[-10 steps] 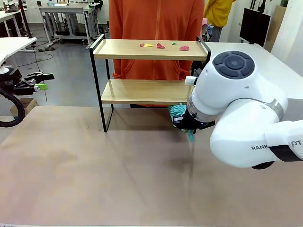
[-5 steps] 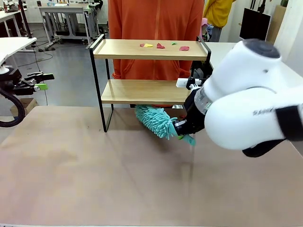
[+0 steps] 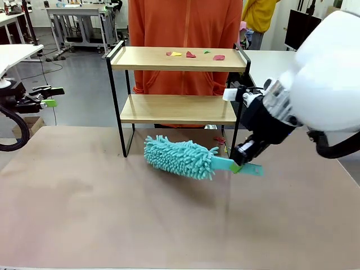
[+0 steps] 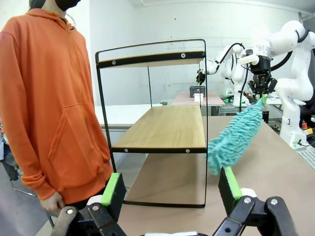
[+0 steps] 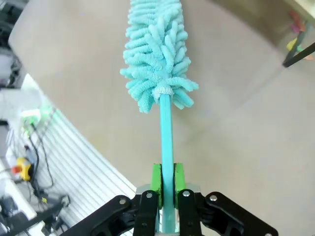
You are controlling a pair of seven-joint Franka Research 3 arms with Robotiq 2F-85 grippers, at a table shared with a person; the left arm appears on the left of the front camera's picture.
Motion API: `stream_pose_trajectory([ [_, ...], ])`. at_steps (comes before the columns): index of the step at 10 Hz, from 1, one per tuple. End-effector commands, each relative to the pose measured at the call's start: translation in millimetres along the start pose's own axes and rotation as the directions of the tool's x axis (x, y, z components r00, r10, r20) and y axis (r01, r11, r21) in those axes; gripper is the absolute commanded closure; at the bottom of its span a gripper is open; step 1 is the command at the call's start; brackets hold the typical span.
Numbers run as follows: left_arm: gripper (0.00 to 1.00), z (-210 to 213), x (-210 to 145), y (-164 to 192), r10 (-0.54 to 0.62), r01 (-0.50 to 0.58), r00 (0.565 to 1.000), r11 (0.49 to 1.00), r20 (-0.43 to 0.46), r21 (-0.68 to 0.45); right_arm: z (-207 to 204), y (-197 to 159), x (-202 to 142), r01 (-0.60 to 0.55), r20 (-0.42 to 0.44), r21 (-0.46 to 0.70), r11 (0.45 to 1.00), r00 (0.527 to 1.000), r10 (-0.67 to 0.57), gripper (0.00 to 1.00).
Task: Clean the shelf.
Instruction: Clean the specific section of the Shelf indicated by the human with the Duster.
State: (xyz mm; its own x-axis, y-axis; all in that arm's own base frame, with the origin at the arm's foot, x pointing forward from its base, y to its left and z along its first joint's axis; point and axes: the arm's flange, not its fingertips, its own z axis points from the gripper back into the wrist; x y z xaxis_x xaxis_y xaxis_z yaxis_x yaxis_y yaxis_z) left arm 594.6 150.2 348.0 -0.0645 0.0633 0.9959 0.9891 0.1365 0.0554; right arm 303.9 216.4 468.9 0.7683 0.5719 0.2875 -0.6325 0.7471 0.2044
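right gripper (image 3: 241, 162): clamped on duster (image 3: 179, 157) handle, front-right of shelf (image 3: 146, 58)
left gripper (image 3: 49, 97): jaws wide, holding nothing, well left of shelf
duster head: just in front of shelf legs
shelf: upright, person (image 3: 185, 22) directly behind it
scraps (image 3: 191, 54): shelf top board, right half

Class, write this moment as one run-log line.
right pincer: shut on duster handle | left pincer: open | shelf: scraps on top board

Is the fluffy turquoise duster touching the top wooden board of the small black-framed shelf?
No, the turquoise duster is low in front of the shelf, near the tabletop, far below the top board where coloured scraps lie.
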Motion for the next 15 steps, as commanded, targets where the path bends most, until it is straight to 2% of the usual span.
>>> stream_pose_trajectory([
  [1,0.00,-1,4,-2,-0.002,0.002,1.000,1.000,-0.001,-0.003,13,-14,-58,-0.089,-0.008,0.069,0.994,0.996,0.090,0.87],
  [3,0.00,-1,4,-2,-0.002,0.002,1.000,1.000,-0.001,-0.003,26,-20,-98,-0.100,-0.039,0.089,0.991,0.994,0.104,0.87],
  [6,0.00,-1,4,-2,-0.002,0.002,1.000,1.000,-0.001,-0.003,40,-12,-153,-0.087,-0.035,0.079,0.993,0.995,0.090,0.87],
  [8,0.00,-1,4,-2,-0.002,0.002,1.000,1.000,-0.001,-0.003,42,-13,-176,-0.076,-0.049,0.079,0.994,0.996,0.080,0.87],
  [10,0.00,-1,4,-2,-0.002,0.002,1.000,1.000,-0.001,-0.003,29,-19,-176,-0.091,-0.108,0.097,0.991,0.989,0.101,0.87],
  [12,0.00,-1,4,-2,-0.002,0.002,1.000,1.000,-0.001,-0.003,12,-29,-167,-0.057,-0.191,0.090,0.994,0.979,0.073,0.87],
  [13,0.00,-1,4,-2,-0.002,0.002,1.000,1.000,-0.001,-0.003,8,-32,-161,-0.022,-0.175,0.088,0.996,0.984,0.037,0.87],
  [14,0.00,-1,4,-2,-0.002,0.002,1.000,1.000,-0.001,-0.003,98,-18,-103,-0.039,-0.170,0.098,0.994,0.984,0.056,0.87],
  [15,0.00,-1,4,-2,-0.002,0.002,1.000,1.000,-0.001,-0.003,98,-18,-103,-0.039,-0.170,0.098,0.994,0.984,0.056,0.87],
])
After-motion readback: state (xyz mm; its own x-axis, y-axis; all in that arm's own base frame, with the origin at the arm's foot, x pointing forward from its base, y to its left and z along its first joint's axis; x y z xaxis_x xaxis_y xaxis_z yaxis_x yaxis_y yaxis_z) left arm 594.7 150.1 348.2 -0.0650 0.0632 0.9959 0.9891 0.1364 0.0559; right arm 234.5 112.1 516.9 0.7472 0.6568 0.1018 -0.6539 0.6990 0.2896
